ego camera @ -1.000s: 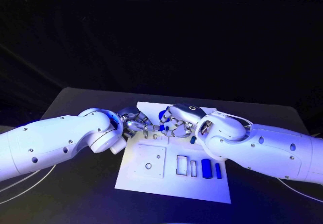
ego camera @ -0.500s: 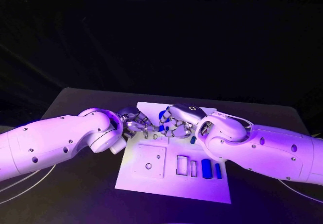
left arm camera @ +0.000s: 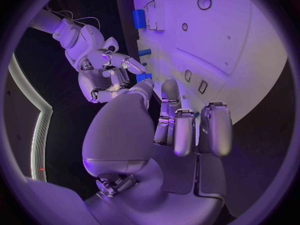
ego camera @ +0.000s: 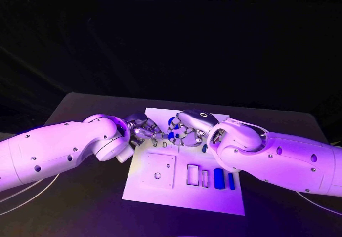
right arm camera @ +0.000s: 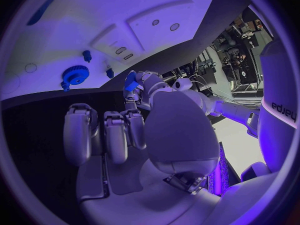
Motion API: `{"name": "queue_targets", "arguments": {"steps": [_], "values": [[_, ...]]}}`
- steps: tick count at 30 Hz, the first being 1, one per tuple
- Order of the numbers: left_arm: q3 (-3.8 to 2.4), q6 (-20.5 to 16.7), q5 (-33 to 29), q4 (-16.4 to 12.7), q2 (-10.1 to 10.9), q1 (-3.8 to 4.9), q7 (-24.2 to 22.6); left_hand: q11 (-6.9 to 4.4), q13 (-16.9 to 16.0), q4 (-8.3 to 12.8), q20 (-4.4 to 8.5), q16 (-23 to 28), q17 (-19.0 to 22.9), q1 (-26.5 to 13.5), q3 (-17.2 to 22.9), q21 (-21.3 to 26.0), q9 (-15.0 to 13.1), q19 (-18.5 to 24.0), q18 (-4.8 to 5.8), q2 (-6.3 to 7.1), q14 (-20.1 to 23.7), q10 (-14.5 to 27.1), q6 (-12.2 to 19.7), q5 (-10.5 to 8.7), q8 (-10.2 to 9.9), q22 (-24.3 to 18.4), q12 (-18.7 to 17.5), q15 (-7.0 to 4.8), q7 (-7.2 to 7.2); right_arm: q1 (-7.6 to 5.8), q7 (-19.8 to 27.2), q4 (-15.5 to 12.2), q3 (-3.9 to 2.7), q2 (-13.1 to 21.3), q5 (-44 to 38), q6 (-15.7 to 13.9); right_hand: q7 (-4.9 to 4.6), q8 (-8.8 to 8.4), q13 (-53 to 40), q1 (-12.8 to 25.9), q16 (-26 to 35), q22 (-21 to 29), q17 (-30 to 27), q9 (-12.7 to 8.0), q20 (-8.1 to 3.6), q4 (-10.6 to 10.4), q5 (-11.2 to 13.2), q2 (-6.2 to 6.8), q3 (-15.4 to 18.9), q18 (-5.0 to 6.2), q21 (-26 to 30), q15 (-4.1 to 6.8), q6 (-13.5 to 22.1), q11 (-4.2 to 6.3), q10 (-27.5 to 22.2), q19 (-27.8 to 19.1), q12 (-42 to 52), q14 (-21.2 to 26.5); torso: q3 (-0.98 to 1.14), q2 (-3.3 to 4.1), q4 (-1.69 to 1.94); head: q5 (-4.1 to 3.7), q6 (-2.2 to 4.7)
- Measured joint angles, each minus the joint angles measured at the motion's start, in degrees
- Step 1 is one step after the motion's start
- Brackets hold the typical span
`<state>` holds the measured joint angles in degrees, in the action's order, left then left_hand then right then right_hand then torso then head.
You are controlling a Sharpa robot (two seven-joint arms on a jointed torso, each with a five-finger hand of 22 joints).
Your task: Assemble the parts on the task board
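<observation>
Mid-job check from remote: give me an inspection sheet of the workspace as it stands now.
Surface: black table, board on it.
Job's things: white task board centred; two blue parts in slots at its near right; blue gear on the board.
Clutter: nothing seen.
Hands: left hand and right hand meet over the board's far half, a small blue part at their fingertips; which hand holds it cannot be told.
Cables: white cables beside the left arm.
Surroundings: dark.

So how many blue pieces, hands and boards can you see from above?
Blue pieces: 6 that I can make out; more may be hidden
Hands: 2, left hand and right hand
Board: 1
Total: 9
</observation>
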<state>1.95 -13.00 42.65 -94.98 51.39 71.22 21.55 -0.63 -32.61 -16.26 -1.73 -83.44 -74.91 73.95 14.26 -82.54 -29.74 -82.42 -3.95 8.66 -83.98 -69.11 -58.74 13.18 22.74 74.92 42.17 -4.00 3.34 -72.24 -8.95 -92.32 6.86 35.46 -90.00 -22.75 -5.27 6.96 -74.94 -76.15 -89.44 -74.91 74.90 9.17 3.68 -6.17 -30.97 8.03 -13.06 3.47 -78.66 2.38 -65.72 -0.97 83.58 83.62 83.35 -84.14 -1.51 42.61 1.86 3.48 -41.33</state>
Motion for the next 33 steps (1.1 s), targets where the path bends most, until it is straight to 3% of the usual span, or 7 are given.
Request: {"name": "queue_targets", "arguments": {"steps": [33], "values": [[0.01, 0.0, 0.0, 0.7, 0.5, -0.02, 0.1, 0.02, 0.1, -0.2, 0.0, -0.2, 0.0, 0.4, 0.2, 0.0, 0.1, 0.0, -0.01, 0.0, 0.0, 0.0, 0.0, 0.0, 0.2, 0.0, 0.0, 0.0, 0.01, -0.05, -0.2, 0.8, -0.1, -0.5, -0.1, 0.2, 0.1, 0.05, 0.0, 0.2, 0.0, 0.0, 0.0, 0.0, 0.0, 0.1, 0.1, 0.2, -0.3, 0.01, 0.0, 0.0, -0.1, 0.0, 0.0, 0.0, 0.2, 0.0, -0.02, -0.03, -0.06, -0.2, 0.09]]}}
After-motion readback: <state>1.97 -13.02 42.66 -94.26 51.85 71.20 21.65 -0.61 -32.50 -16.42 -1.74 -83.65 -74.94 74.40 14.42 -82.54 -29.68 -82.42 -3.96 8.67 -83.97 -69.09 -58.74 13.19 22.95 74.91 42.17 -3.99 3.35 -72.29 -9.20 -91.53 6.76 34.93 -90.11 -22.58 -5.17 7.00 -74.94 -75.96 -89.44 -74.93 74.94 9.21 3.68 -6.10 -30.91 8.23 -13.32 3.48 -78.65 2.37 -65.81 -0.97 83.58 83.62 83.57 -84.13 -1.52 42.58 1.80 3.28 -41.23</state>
